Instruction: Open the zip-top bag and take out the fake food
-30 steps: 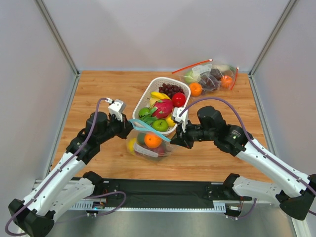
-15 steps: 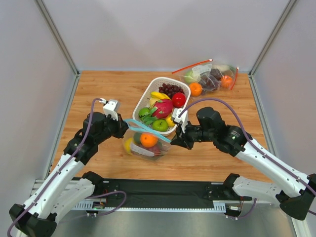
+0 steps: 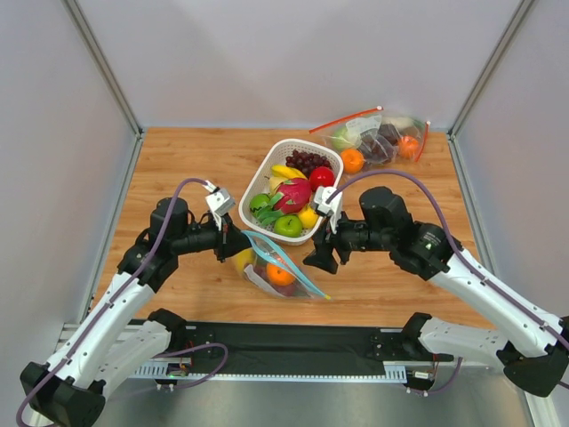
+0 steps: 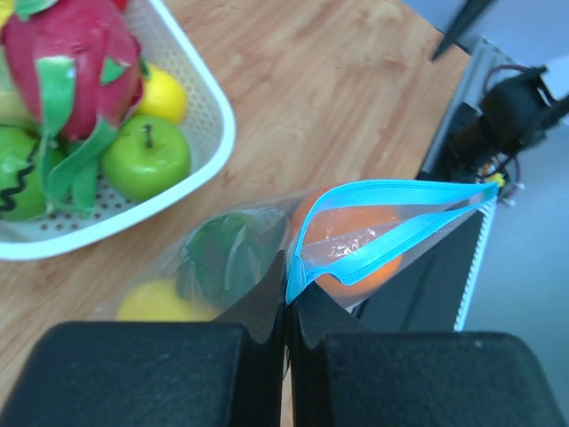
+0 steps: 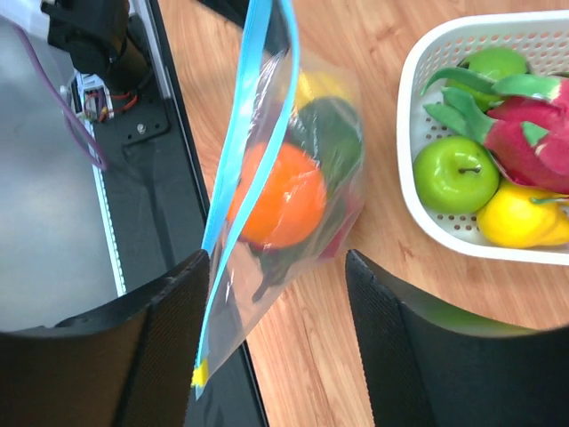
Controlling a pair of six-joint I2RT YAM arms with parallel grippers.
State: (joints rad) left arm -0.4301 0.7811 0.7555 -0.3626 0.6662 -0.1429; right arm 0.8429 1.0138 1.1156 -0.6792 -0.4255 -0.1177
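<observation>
The zip-top bag hangs low over the table between the arms, and its teal zip strip trails toward the near edge. Along the strip the two halves stand apart. My left gripper is shut on the strip's left corner. The fake food is inside: an orange, a dark green fruit and a yellow lemon. My right gripper is open at the bag's right end. The loose end of the bag hangs clear of its fingers without being clamped.
A white basket behind the bag holds a pink dragon fruit, green apples, grapes and other fruit. A second clear bag with a red zip strip lies at the back right, with a loose orange beside it. A black rail runs along the near edge.
My right gripper has opened and let go of the bag's right end. The bag has sagged and swung toward the near edge. The left gripper keeps its hold.
</observation>
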